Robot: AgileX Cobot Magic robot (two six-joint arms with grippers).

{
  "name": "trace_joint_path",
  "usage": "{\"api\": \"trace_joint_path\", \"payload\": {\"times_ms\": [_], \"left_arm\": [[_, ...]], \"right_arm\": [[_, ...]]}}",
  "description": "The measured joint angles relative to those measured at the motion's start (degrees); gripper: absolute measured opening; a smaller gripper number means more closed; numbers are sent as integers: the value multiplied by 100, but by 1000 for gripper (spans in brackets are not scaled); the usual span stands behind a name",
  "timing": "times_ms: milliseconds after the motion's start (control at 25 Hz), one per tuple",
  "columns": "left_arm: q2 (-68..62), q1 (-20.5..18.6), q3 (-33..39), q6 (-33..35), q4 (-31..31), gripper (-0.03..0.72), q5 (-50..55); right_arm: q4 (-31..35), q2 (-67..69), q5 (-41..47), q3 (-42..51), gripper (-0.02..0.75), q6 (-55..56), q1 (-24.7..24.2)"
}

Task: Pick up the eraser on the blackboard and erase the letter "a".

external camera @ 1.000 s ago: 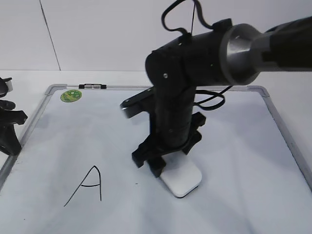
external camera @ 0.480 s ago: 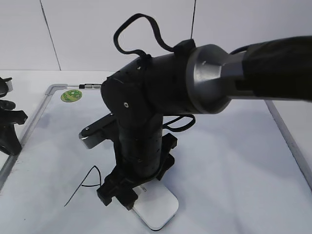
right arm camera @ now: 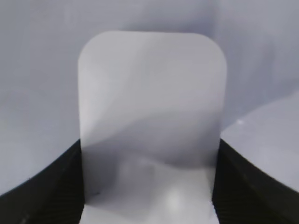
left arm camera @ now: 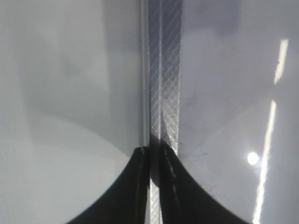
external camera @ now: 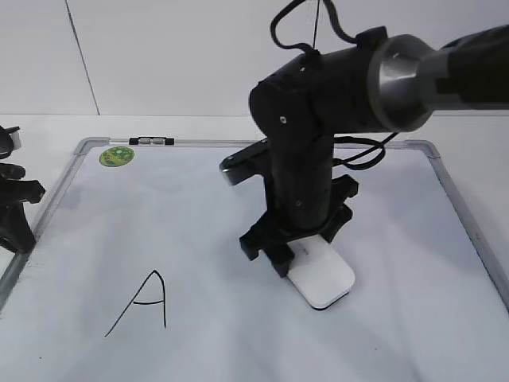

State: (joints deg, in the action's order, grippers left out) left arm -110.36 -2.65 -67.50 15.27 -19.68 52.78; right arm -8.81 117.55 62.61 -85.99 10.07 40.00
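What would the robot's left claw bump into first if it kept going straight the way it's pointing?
Probably the blackboard's metal frame. The left gripper, shut and empty, points along that silver strip at the blackboard's edge. Depth is hard to judge, so it may slide along the frame rather than hit it.

The right arm enters from the upper right of the exterior view, bends at the wrist and points its forearm steeply downward over the middle of the scene. The right gripper [external camera: 298,259] faces down; in the right wrist view its two dark fingers [right arm camera: 42,186] stand wide apart, one along each long side of the eraser [right arm camera: 152,116], gripping it. The left gripper [external camera: 16,215] sits low at the left edge, jaws closed together.
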Motion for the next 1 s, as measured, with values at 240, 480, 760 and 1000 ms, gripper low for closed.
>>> {"api": "trace_joint_path", "payload": {"times_ms": [240,480,760,1000], "left_arm": [[0,0,0,0,0,35,0],[0,0,0,0,0,39,0],[0,0,0,0,0,39,0],[0,0,0,0,10,40,0]], "right_arm": [[-151,-192,190,54,571,2,-404],[-94,-800,461,58,571,2,-752],[134,-1207,515,412,571,2,-1604],[198,-1408,118,1139,571,2,-2477]]}}
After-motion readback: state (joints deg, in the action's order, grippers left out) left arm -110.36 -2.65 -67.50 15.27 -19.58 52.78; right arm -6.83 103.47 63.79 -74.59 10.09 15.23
